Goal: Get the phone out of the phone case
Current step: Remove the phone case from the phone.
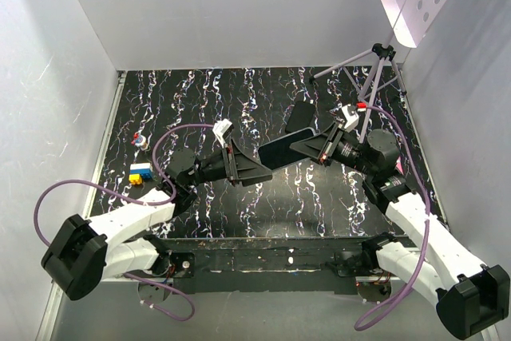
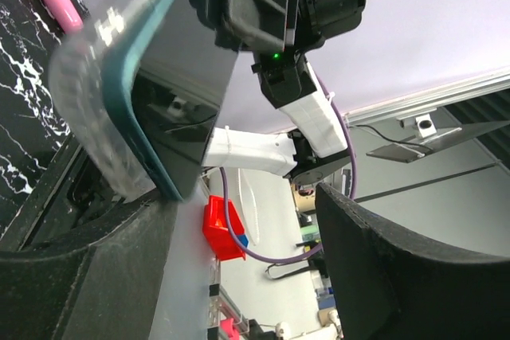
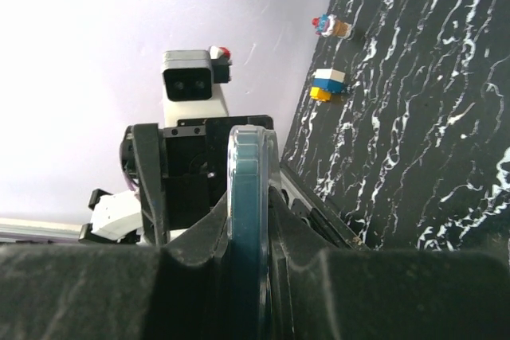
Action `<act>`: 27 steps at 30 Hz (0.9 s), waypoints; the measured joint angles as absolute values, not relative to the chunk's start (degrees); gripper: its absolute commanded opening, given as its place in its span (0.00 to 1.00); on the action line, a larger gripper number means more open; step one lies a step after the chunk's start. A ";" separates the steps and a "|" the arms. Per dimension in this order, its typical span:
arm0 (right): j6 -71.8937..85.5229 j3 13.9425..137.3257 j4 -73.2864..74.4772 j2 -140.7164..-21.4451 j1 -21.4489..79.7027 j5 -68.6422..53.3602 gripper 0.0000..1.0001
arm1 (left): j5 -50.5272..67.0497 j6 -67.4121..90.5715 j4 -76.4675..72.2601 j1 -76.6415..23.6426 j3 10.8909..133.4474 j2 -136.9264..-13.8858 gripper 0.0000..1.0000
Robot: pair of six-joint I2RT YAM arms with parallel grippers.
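The phone (image 1: 279, 152) is held in the air between both arms. Its rim looks teal, not red, and it sits in a clear phone case (image 2: 86, 97). My right gripper (image 3: 251, 224) is shut on one end of the cased phone (image 3: 249, 173), which shows edge-on with the clear case rim (image 3: 232, 166) beside the teal edge. It also shows in the top view (image 1: 318, 149). My left gripper (image 2: 243, 212) is open. The phone's (image 2: 179, 93) other end lies against its left finger (image 2: 80, 276), and the right finger (image 2: 398, 276) stands well apart. The left gripper also shows in the top view (image 1: 263, 167).
A flat dark rectangular slab (image 1: 302, 115) lies on the black marbled table (image 1: 239, 93) behind the grippers. A tripod (image 1: 375, 69) stands at the back right. A small cupcake-like toy (image 1: 140, 140) and coloured blocks (image 1: 140, 173) sit at the left. White walls enclose the table.
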State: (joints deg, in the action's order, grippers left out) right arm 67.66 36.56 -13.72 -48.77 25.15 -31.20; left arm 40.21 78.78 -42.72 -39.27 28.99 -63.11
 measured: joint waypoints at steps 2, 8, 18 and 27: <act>68.53 36.01 -15.07 -48.77 25.12 -32.10 0.01 | 40.03 79.50 -44.12 -39.22 28.99 -64.12 0.67; 70.76 34.70 -15.64 -48.56 25.61 -36.45 0.01 | 39.00 81.32 -48.27 -37.67 28.73 -65.23 0.66; 70.39 34.72 -15.31 -47.77 25.69 -37.41 0.01 | 38.54 82.48 -48.29 -37.23 29.71 -66.06 0.49; 71.72 33.06 -20.36 -47.35 30.50 -30.04 0.01 | 30.11 83.64 -48.01 -40.03 29.61 -65.32 0.31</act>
